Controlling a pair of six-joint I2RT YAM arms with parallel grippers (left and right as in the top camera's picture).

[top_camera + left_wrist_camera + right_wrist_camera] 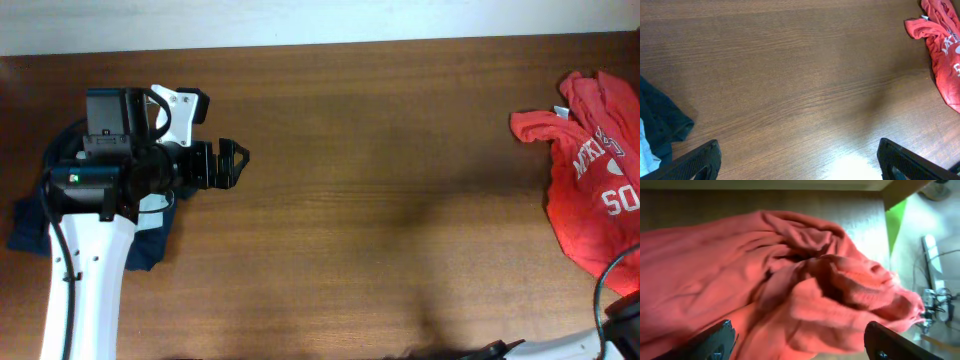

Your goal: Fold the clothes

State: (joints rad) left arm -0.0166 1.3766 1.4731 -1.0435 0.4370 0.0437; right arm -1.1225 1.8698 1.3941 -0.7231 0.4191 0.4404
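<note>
The crumpled red T-shirt point(592, 190) lies at the desk's point(400, 200) right edge, partly cut off in the overhead view. Bare wood stretches from it to the left gripper point(232, 162), which is spread wide, with a dark blue garment point(30, 228) beneath its arm. Only the right wrist view shows the right gripper point(800, 342), jaws wide apart, close over the shirt's folds.

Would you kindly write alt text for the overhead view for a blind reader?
A crumpled red T-shirt lies at the right edge of a wooden table; at far left, the left arm sits above a dark blue cloth.
</note>
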